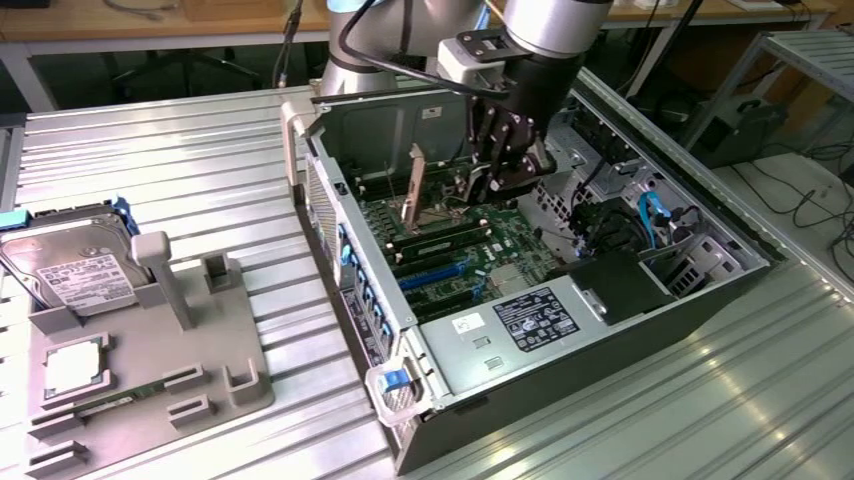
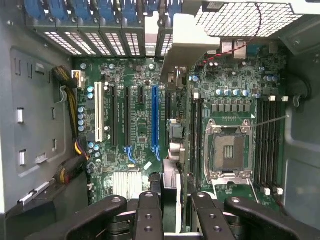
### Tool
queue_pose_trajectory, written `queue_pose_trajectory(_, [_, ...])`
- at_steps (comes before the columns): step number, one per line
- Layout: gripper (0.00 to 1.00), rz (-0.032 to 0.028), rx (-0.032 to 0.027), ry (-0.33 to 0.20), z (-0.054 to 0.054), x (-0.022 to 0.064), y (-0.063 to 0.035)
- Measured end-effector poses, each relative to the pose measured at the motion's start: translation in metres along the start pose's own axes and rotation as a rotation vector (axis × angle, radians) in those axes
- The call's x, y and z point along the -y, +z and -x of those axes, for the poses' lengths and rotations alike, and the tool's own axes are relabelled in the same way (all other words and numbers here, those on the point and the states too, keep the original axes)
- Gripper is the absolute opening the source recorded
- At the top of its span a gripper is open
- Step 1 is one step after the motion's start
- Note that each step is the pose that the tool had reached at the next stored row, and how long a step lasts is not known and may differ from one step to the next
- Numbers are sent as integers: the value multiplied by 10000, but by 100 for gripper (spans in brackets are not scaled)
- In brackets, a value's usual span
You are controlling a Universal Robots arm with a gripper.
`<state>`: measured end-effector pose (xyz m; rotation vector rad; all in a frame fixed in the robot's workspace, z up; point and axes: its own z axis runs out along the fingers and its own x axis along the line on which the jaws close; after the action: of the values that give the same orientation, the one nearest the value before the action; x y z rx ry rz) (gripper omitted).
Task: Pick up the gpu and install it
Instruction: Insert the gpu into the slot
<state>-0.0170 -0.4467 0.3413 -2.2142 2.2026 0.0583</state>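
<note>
My gripper [image 1: 507, 170] is down inside the open computer case [image 1: 667, 310], shut on the gpu [image 1: 454, 188]. In the wrist view the gpu [image 2: 172, 155] shows edge-on as a thin card running from between my black fingers [image 2: 148, 215] toward the rear slot openings. Its silver end bracket [image 2: 182, 45] is near the blue slot clips. The card hangs over the green motherboard [image 2: 135, 150], just beside the long blue expansion slot [image 2: 154, 120]. I cannot tell whether its lower edge touches a slot.
The processor socket [image 2: 227, 150] and memory slots lie close beside the card, and cables [image 2: 70, 90] run along one case wall. Outside the case, a grey holder [image 1: 147, 380] on the ribbed metal table carries a silver hard drive [image 1: 67, 265] and a processor chip [image 1: 74, 365].
</note>
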Motion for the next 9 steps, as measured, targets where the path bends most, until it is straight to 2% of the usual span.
queue_pose_trajectory(9, [27,0,0,0,-25,-27,80])
